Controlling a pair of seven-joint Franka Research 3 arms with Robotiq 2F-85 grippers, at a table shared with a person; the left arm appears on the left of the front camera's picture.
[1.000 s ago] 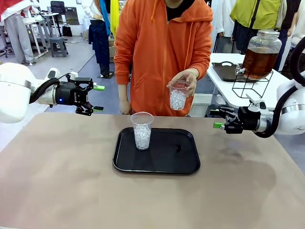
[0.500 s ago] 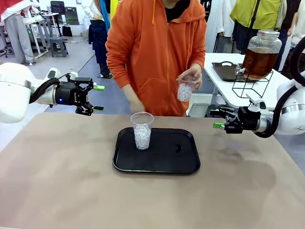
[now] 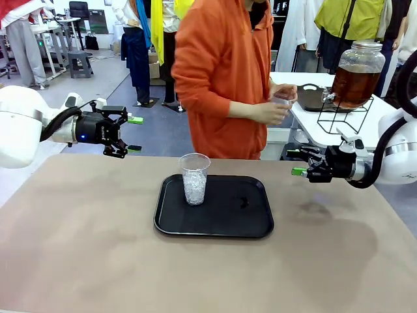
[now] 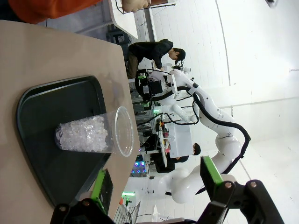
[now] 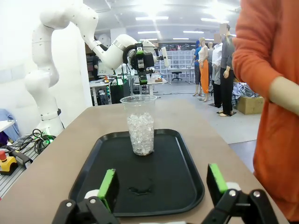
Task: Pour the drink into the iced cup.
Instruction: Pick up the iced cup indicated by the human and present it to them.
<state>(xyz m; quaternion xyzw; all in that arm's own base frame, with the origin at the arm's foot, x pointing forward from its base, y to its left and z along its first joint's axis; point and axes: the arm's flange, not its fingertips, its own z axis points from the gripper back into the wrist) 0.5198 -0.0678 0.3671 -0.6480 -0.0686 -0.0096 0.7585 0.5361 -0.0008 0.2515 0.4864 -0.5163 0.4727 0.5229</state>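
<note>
- Brown worktop (image 3: 78, 248) in front of me carries a black tray (image 3: 254, 222), and the iced cup (image 3: 194, 179) stands upright on its left half, nothing touching it.
- Left end effector (image 3: 135, 134) hangs spread and empty above the worktop's left edge. Right end effector (image 3: 296, 163) is likewise spread and empty at the right edge. Both are well apart from the cup.
- As I read it, the drink (image 3: 352, 86) sits in the jar (image 3: 357, 65) on the side table behind my right arm, out of my reach.
- At that table the person holds a second cup (image 3: 281, 101) in both hands, close to the jar. I cannot tell whether anything is in it yet.
- Risk one: if that cup is handed over, a thin plastic wall may buckle under a hard pinch and slop tea.
- Risk two: the iced cup looks light, so a brushing finger could tip it and scatter ice.
- Risk three: a fast pour may splash off the ice onto the tray.
</note>
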